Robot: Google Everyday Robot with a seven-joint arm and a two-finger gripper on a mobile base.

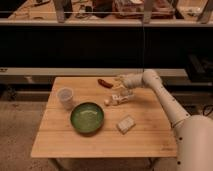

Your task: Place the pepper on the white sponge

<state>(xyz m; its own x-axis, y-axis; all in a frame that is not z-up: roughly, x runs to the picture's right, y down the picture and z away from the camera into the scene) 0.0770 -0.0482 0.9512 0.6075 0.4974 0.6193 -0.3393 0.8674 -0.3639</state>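
Note:
The pepper (104, 83), a small dark red chili shape, lies on the far part of the wooden table (55, 140). My gripper (118, 81) hovers just right of it, at the end of the white arm that reaches in from the right. The white sponge (125, 124), a small off-white block, lies nearer the front, right of the green bowl (87, 118), well apart from the gripper.
A longer white boxy item with a round tip (119, 98) lies just below the gripper. A clear plastic cup (65, 97) stands at the left. A dark shelf unit runs behind the table.

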